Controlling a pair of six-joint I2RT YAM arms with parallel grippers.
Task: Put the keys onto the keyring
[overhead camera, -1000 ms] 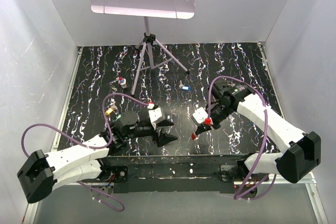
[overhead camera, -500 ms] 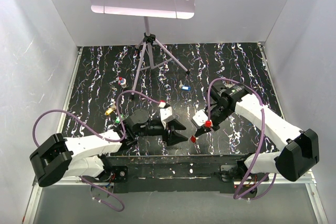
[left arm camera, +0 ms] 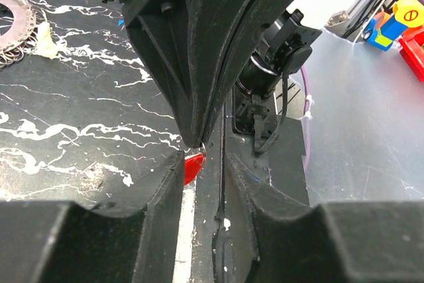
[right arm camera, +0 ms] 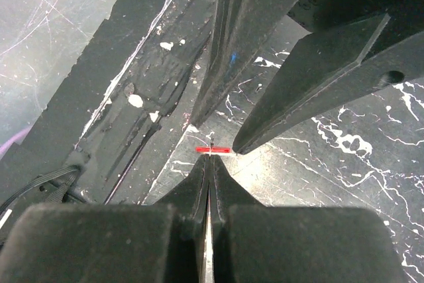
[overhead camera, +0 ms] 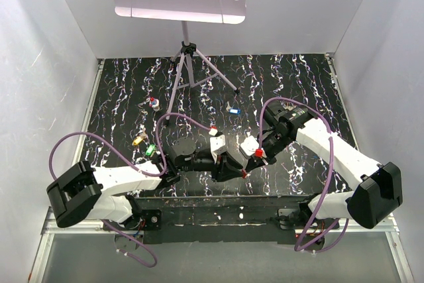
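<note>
My right gripper (right arm camera: 211,157) is shut on the metal part of a red-headed key (right arm camera: 213,150), which hangs from its tip just above the table's near edge. In the left wrist view that red key (left arm camera: 191,166) sits at the mouth of my left gripper (left arm camera: 202,164). The left jaws are open with a narrow gap, and the key head is beside the left finger (left arm camera: 156,210). From above, the two grippers (overhead camera: 232,167) (overhead camera: 248,162) meet tip to tip. The keyring (left arm camera: 14,21) lies flat on the table, a cream key (left arm camera: 43,34) against it.
Loose keys lie on the black patterned table: red-white (overhead camera: 154,103), blue (overhead camera: 233,111), yellow (overhead camera: 138,140), green (overhead camera: 150,151). A music stand's tripod (overhead camera: 189,64) stands at the back centre. White walls enclose three sides. The black near-edge strip (overhead camera: 218,207) runs below the grippers.
My left arm has swung right until its gripper reaches the right gripper's tip, its jaws narrowing. The right gripper, still shut on the red key, has barely moved.
</note>
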